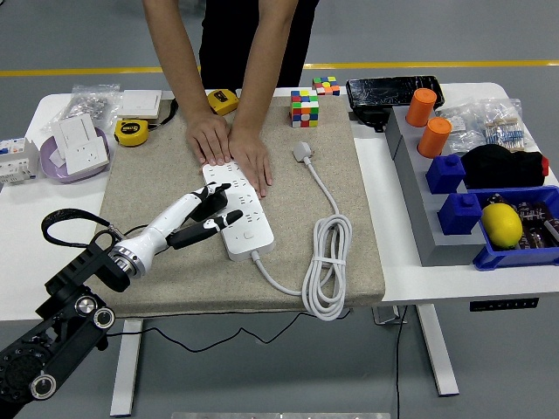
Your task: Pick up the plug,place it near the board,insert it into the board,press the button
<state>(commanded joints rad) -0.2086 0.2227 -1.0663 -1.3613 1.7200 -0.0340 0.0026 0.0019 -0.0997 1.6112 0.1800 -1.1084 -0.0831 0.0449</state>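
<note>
The white board (238, 208) lies on the worktop's mat (349, 218), long axis running from far edge to near edge, its cable looped at the right. The white plug (303, 151) lies loose beside it. The left robot hand (208, 218) rests released on the board's left edge. A person's hands (231, 148) press its far end.

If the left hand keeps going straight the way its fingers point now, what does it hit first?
Most likely the white power strip: the left hand points right and slightly away, its fingertips already at the strip's left edge. Whether they touch it yet is unclear from this one view. The person's hands press on the strip's far end, off that line.
</note>
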